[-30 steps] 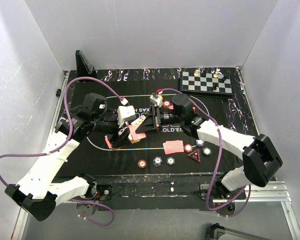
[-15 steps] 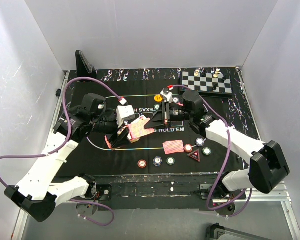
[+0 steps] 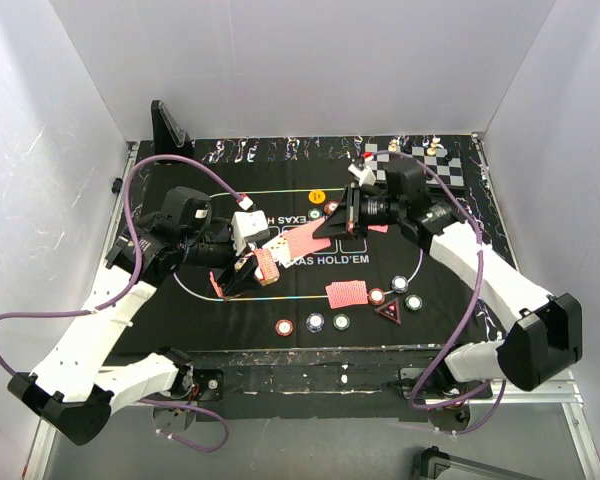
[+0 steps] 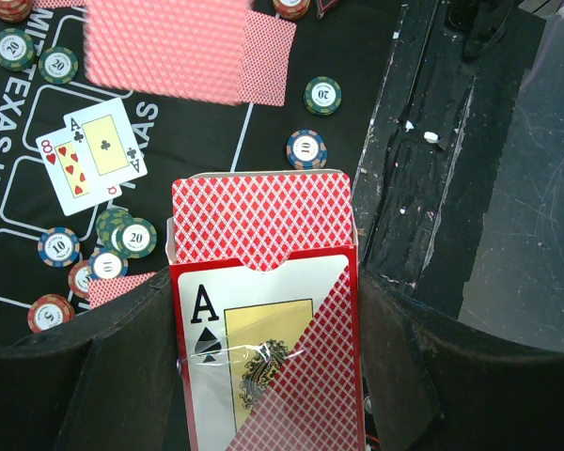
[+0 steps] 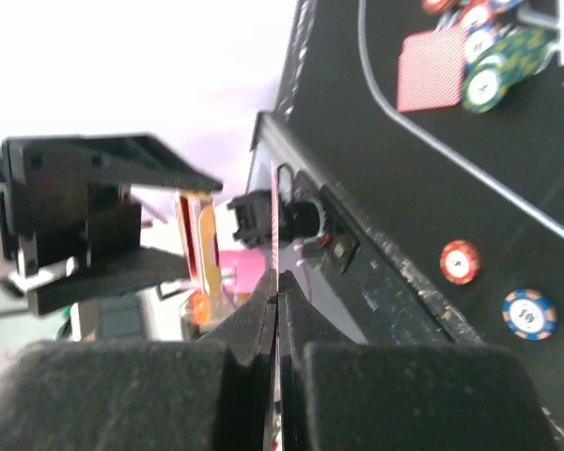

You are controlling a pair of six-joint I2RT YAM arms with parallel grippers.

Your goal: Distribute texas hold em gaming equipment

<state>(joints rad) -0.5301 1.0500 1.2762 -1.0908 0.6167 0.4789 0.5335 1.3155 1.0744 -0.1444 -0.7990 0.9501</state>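
a single red-backed card [image 3: 302, 241] hangs over the middle of the black mat [image 3: 230, 312], one edge pinched between the closed fingers of the right gripper [image 3: 332, 226]. just to its left, the left gripper [image 3: 242, 275] clamps the red card box [image 3: 266, 265], cards showing at its open mouth.

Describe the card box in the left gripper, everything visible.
The card box looks like red diamond-patterned cardboard with an ace of spades printed on its front. Its top is open, red-backed cards protruding above a thumb notch. The left gripper clamps it, jaws on both sides, above the black mat.
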